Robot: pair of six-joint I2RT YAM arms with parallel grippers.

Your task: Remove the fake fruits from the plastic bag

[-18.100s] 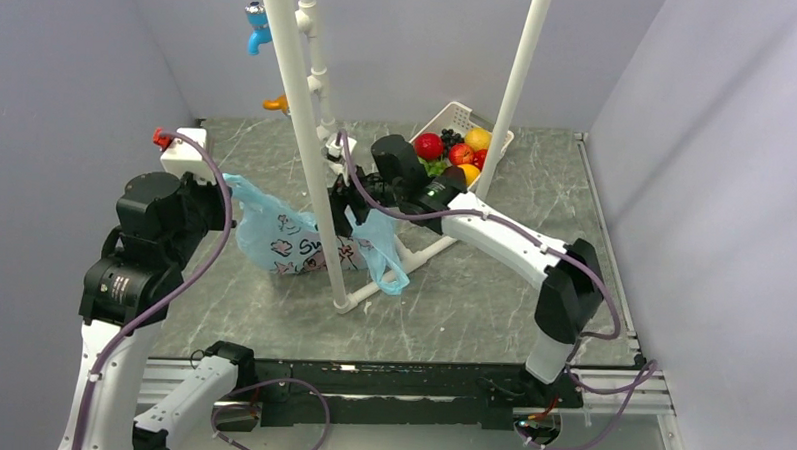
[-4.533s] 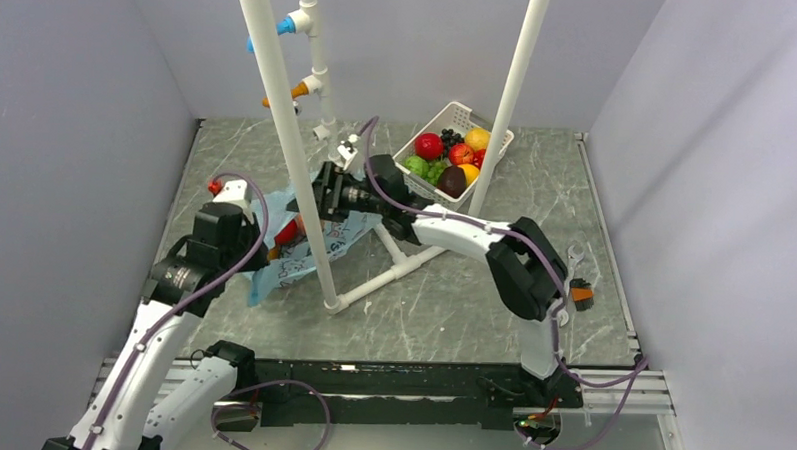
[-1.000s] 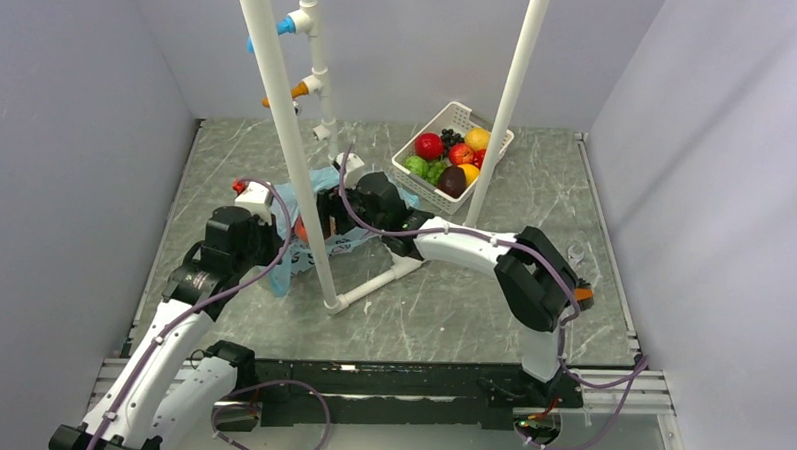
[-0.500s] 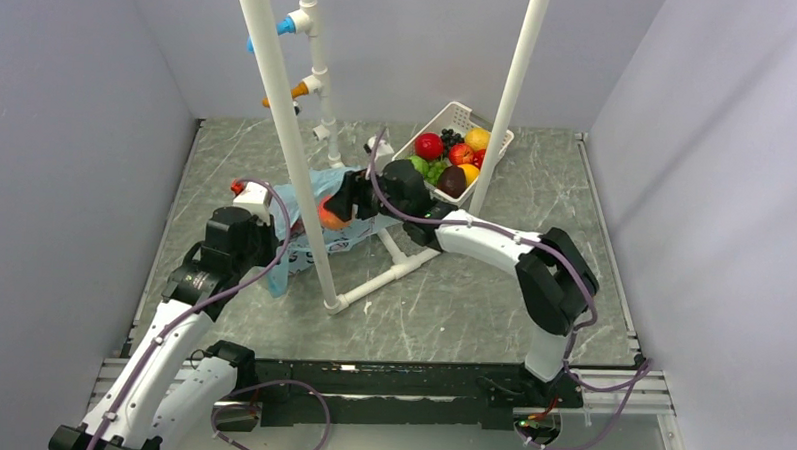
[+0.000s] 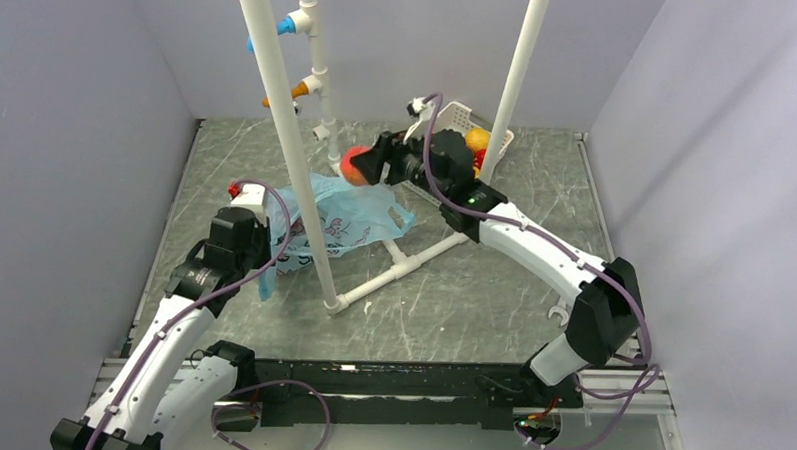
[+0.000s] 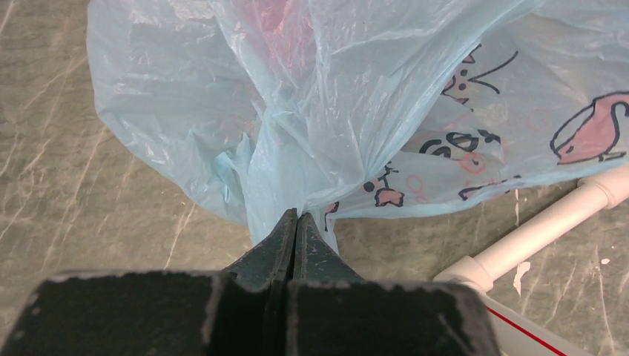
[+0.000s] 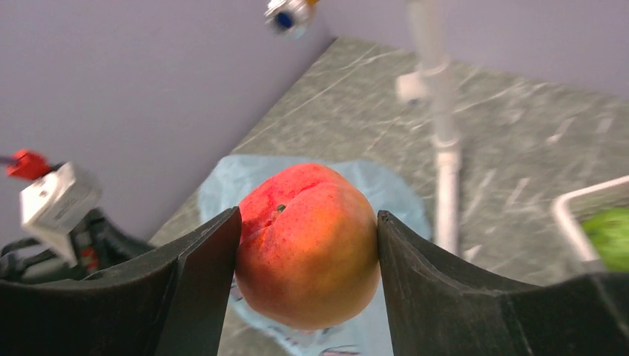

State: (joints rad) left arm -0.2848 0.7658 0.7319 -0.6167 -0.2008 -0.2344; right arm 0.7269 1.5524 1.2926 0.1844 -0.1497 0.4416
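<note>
Table (image 5: pixel 472 288) | right end effector (image 5: pixel 361 166) grips peach (image 7: pixel 308 245) — above bag (image 5: pixel 350 218) | left end effector (image 6: pixel 297 216) pinches bag

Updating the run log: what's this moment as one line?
left gripper: shut on plastic bag | right gripper: shut on peach-orange fake fruit, held clear of bag

basket (image 5: pixel 458 111): mostly hidden by right arm (image 5: pixel 514 229) | bag (image 6: pixel 297 111): contents unclear through plastic | green fruit (image 7: pixel 612 237): cut off
</note>
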